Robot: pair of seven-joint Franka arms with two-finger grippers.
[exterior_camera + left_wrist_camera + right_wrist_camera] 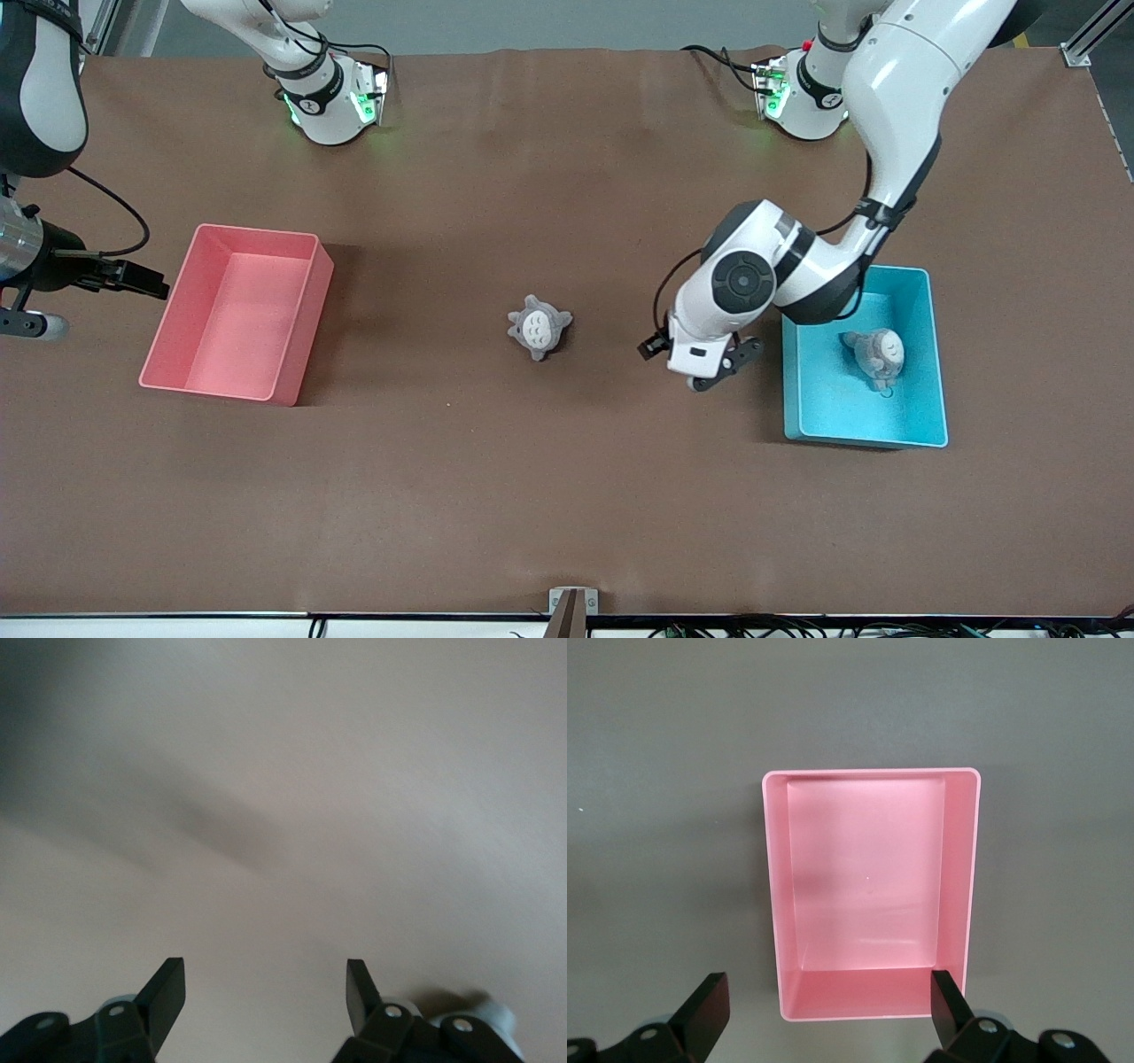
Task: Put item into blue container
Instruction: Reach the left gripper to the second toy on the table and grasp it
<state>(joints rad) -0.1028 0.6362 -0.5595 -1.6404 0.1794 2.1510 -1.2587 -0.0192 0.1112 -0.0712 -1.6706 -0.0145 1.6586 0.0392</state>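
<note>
Care is needed as the left gripper point(709, 365), jaws wide and empty, is hanging at centre-right beside the blue container point(935, 354) holding one toy point(875, 353): center over the middle toy point(538, 326) before descending, while the right gripper point(142, 282), open, is waiting at left.

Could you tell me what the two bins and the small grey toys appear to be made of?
The blue container and pink bin look like thin moulded plastic: smooth, faintly glossy walls, rounded corners. The grey toy on the table and the toy in the bin seem plush fabric: fuzzy, soft outlines.
</note>
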